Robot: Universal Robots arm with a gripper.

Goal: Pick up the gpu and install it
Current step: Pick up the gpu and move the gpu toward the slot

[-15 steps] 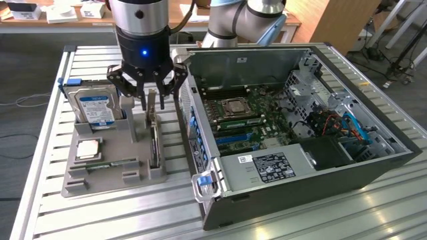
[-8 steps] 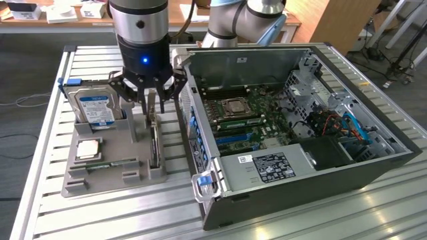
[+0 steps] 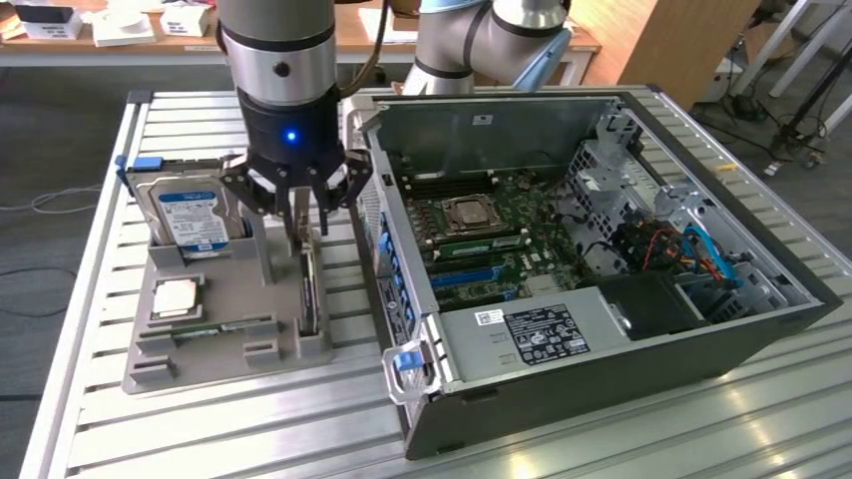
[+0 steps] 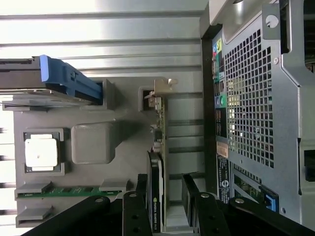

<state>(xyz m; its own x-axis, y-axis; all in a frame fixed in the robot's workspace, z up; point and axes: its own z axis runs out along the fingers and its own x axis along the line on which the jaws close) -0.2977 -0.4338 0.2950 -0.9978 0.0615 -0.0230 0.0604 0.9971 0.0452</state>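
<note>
premises are presenting as a robotics lab: a robot arm is standing over a slatted metal tabletop, an opened computer case is sitting beside a grey parts fixture.

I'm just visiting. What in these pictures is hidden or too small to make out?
Thin green circuit-board gpu: edge-on in the exterior view, faces unseen, one end behind the black end effector.
Same gpu, wrist view: one end cut off by the picture edge, between the end effector's fingers.
Blue-white label on the silver hard drive: print too small, exterior view.
</note>
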